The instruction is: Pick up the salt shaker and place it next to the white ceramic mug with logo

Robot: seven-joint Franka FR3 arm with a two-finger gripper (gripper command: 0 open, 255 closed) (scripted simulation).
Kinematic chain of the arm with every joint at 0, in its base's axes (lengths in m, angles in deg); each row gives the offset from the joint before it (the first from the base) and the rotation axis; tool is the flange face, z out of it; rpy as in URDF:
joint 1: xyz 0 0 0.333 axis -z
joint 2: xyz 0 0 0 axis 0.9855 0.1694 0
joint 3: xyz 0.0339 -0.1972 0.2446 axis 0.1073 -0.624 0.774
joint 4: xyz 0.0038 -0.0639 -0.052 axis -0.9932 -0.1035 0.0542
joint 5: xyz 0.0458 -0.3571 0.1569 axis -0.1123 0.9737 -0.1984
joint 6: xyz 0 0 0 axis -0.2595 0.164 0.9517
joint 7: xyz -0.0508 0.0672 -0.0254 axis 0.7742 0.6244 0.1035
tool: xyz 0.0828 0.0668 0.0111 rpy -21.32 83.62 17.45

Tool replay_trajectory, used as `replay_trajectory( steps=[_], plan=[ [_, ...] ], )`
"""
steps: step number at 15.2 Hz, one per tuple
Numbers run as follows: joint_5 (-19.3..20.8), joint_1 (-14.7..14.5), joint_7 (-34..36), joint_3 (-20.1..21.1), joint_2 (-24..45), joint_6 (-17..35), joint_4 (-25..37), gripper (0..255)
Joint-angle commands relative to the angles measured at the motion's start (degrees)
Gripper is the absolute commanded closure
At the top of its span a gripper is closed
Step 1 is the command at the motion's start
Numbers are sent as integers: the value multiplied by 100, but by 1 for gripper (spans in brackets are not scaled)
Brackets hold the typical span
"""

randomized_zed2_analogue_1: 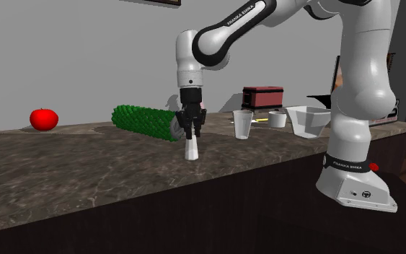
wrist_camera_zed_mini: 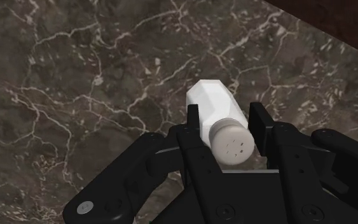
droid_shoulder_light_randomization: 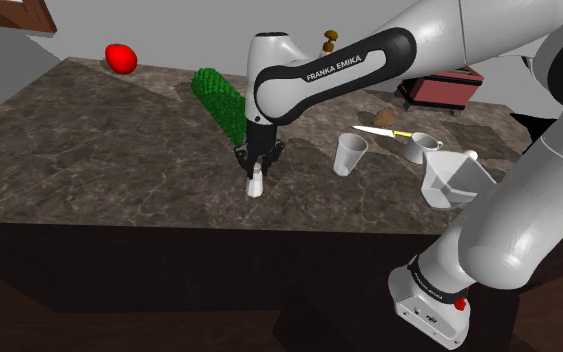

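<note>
Tool is narrow, fingers closed on the upper part of the salt shaker, one pad each side just below the perforated cap; grip looks centred. Shaker is white, upright, base apparently on the desk, near the front edge, approx. mid-length. Step in hand, I judge: the lift. Go straight up w/ wrist kept vertical, high enough to clear the white tumbler standing btw. shaker and mug. Just behind the tool lies a green knobbly roll, so no swing toward the back edge. Mug, small & white w/ handle, sits toward the desk's end nearer the stand; logo can't be made out. A yellow-handled knife and a white angular tub crowd it, so aim for the free side facing the tumbler & set down gently.
</note>
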Motion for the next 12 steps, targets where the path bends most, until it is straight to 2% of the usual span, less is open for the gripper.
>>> replay_trajectory(
  steps=[1, 3, 12],
  plan=[
    [-1, -1, 0, 1, 2, 0, -1, 255],
    [0, -1, 0, 1, 3, 2, -1, 255],
    [-29, 18, 34, -8, -318, -662, 348, 255]
  ],
)
